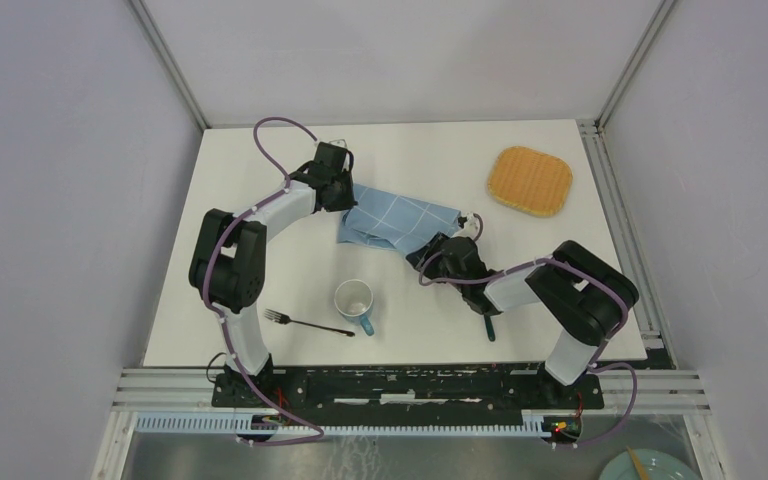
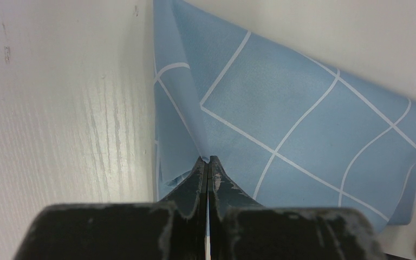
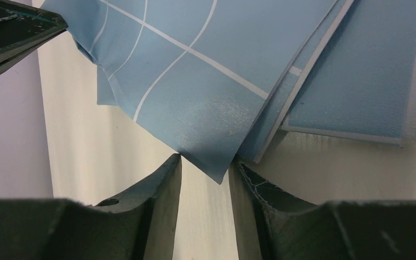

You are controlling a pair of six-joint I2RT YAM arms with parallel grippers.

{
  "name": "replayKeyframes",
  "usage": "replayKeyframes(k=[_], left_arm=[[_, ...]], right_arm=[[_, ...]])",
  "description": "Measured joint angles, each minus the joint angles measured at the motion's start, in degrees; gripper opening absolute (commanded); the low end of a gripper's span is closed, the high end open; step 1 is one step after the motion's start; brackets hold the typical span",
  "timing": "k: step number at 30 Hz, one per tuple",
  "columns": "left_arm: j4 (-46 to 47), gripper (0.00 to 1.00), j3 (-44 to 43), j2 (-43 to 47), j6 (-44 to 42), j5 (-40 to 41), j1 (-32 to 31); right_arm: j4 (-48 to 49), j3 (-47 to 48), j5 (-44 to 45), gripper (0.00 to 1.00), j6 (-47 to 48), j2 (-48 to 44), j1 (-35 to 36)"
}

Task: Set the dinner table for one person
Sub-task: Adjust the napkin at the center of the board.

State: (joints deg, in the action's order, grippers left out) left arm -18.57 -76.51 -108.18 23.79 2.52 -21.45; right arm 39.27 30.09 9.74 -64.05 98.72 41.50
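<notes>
The dinner table (image 1: pixel 440 155) is a large white top. A blue checked cloth (image 1: pixel 398 222) lies partly folded and rumpled in its middle. My left gripper (image 1: pixel 344 192) is at the cloth's left end. In the left wrist view it (image 2: pixel 208 160) is shut on a pinched fold of the cloth (image 2: pixel 292 119). My right gripper (image 1: pixel 428 252) is at the cloth's near right corner. In the right wrist view it (image 3: pixel 207 160) is open, and a corner of the cloth (image 3: pixel 206 108) hangs between the fingertips.
A white cup (image 1: pixel 353 300) with a teal handle stands near the front middle, with a black fork (image 1: pixel 305 322) to its left. An orange mat (image 1: pixel 530 180) lies at the back right. A teal handle (image 1: pixel 490 326) shows under the right arm. A plate (image 1: pixel 652 466) sits off the table at the bottom right.
</notes>
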Motion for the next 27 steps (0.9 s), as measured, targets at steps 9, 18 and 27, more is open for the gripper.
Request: replayKeyframes(k=[9, 18, 27], left_arm=[[-0.2, 0.02, -0.04, 0.0, 0.0, 0.02, 0.0], [-0.22, 0.02, -0.04, -0.02, 0.0, -0.02, 0.0], [-0.37, 0.02, -0.04, -0.04, 0.0, -0.09, 0.0]], right_arm=[[-2.19, 0.17, 0.02, 0.0, 0.5, 0.42, -0.2], [-6.54, 0.2, -0.15, 0.0, 3.48, -2.12, -0.26], [-19.96, 3.17, 1.22, 0.0, 10.67, -12.57, -0.26]])
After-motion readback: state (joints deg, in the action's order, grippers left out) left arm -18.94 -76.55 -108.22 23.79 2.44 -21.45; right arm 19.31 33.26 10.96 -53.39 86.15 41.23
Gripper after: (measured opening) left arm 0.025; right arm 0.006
